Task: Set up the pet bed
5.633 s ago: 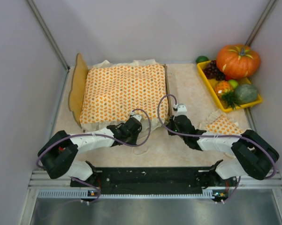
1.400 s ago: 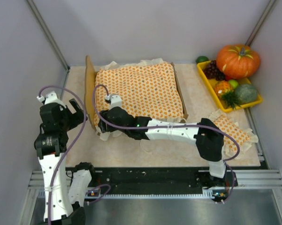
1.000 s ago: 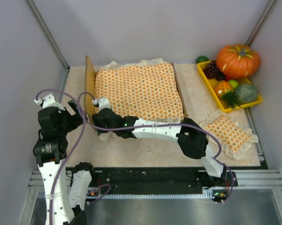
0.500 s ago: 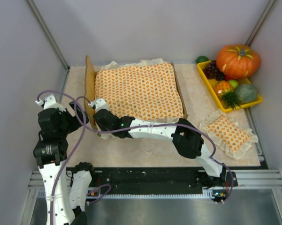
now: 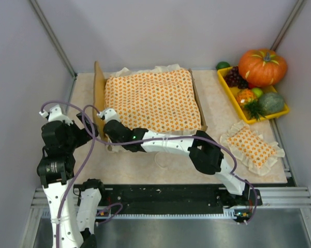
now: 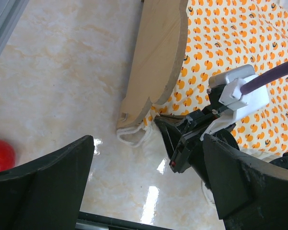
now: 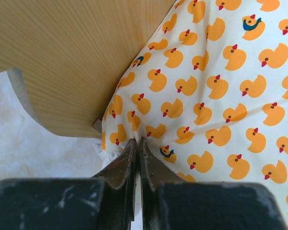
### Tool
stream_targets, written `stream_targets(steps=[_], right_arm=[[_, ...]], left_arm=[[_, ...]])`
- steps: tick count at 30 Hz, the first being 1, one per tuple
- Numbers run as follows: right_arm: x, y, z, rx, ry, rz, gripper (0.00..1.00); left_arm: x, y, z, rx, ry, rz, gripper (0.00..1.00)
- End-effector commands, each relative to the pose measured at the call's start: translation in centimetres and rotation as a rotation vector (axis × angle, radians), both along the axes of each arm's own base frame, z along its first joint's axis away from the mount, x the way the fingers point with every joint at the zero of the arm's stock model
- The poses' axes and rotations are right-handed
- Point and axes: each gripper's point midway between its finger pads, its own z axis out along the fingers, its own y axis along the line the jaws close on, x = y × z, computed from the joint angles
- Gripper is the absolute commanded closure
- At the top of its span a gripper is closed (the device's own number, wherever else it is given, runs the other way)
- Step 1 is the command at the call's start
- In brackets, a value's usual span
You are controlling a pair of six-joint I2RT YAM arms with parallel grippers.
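Dressing the frame was judged the step in hand: the right gripper (image 7: 137,143) was clenched on a corner of the bedspread (image 5: 152,101) beside the headboard (image 6: 158,62) of the pet bed (image 5: 99,93), set at 11 o'clock on the marbled table (image 5: 134,165), while the left gripper (image 6: 146,141) hung released at its 9 o'clock. A gentle pull toward 7 o'clock was judged needed next; grey walls (image 5: 171,31) and a fruit tray (image 5: 269,117) at 2 o'clock were seen.

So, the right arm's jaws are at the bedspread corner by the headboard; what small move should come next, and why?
Probably draw the right gripper slightly toward the near edge, smoothing the corner. Its jaws look shut on the bedspread, which puckers beside the headboard.
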Motion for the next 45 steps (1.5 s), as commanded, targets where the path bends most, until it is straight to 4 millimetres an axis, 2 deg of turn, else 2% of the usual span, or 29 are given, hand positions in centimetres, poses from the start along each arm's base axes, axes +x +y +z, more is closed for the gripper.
stream_targets(steps=[1,2,3,4,5,6,8,9,11,12,13,14,16,20,24,30,31,33,35,36,38,39,41,42,44,45], right_arm=[[0.9,-0.1,3.0,0.100,0.033,-0.033,1.00],[1.5,-0.9,2.9,0.108,0.040,-0.053,1.00],[1.8,-1.1,4.7,0.168,0.046,-0.069,1.00],[2.0,-1.4,5.7,0.203,0.051,-0.075,1.00],[2.8,-2.4,5.0,0.207,0.072,-0.092,1.00],[3.0,-2.8,6.9,0.265,0.083,-0.099,1.00],[3.2,-3.2,7.4,0.314,0.106,-0.089,1.00],[4.0,-3.8,8.0,0.343,0.116,-0.107,1.00],[4.1,-4.0,9.5,0.387,0.125,-0.088,1.00],[4.6,-4.3,9.8,0.397,0.126,-0.090,1.00],[4.7,-4.5,10.4,0.407,0.126,-0.087,1.00],[4.8,-4.5,10.9,0.421,0.128,-0.080,1.00],[5.5,-4.9,11.2,0.439,0.141,-0.086,1.00],[6.0,-5.3,11.7,0.463,0.162,-0.067,1.00],[6.9,-6.2,12.1,0.472,0.163,-0.078,1.00],[8.3,-7.3,12.5,0.490,0.170,-0.094,1.00],[8.5,-7.3,12.7,0.494,0.168,-0.091,1.00],[8.8,-7.4,12.8,0.492,0.167,-0.090,1.00],[9.0,-7.5,12.8,0.490,0.169,-0.092,1.00],[9.2,-7.6,12.6,0.485,0.169,-0.095,1.00],[9.7,-7.7,12.6,0.479,0.167,-0.100,1.00],[9.9,-7.7,12.4,0.473,0.169,-0.102,1.00],[10.2,-7.7,12.3,0.465,0.173,-0.098,1.00],[10.2,-7.7,12.4,0.465,0.172,-0.094,1.00],[10.2,-7.6,12.2,0.457,0.173,-0.090,1.00],[10.2,-7.6,12.3,0.459,0.172,-0.088,1.00]], left_arm=[[0.3,-0.3,1.8,0.023,-0.077,-0.031,0.01],[0.3,-0.2,2.0,0.024,-0.080,-0.028,0.01],[0.3,-0.3,2.1,0.026,-0.086,-0.032,0.01],[0.3,-0.4,2.2,0.024,-0.090,-0.037,0.01],[0.4,-0.5,2.3,0.024,-0.093,-0.045,0.01],[0.3,-0.8,2.5,0.019,-0.101,-0.064,0.01],[0.5,-1.4,2.9,0.019,-0.122,-0.106,0.01],[0.6,-2.3,2.9,0.003,-0.130,-0.155,0.01],[0.9,-3.7,3.6,-0.013,-0.173,-0.243,0.01],[1.1,-4.6,3.3,-0.025,-0.181,-0.299,0.01],[0.7,-6.8,3.6,-0.062,-0.207,-0.440,0.02],[1.2,-7.6,4.3,-0.070,-0.250,-0.497,0.03],[1.2,-9.2,3.0,-0.124,-0.244,-0.600,0.06],[1.8,-9.3,0.3,-0.086,-0.217,-0.644,0.12],[1.7,-10.7,-2.4,-0.063,-0.154,-0.708,0.19],[2.2,-11.1,-5.2,0.044,-0.049,-0.627,0.31],[2.3,-11.1,-5.7,0.031,-0.027,-0.606,0.38],[2.4,-10.5,-7.3,0.022,0.020,-0.540,0.42],[2.5,-10.0,-8.1,-0.025,0.030,-0.461,0.39],[2.3,-9.9,-9.2,-0.035,0.046,-0.443,0.38],[2.4,-9.4,-9.0,-0.074,0.003,-0.375,0.31],[2.4,-9.2,-9.8,-0.080,0.007,-0.357,0.31],[2.7,-9.4,-9.8,-0.110,-0.022,-0.342,0.31],[2.7,-9.4,-10.5,-0.114,-0.008,-0.341,0.30],[3.1,-9.5,-11.6,-0.117,0.022,-0.337,0.32],[3.5,-9.5,-11.7,-0.117,0.018,-0.332,0.37]])
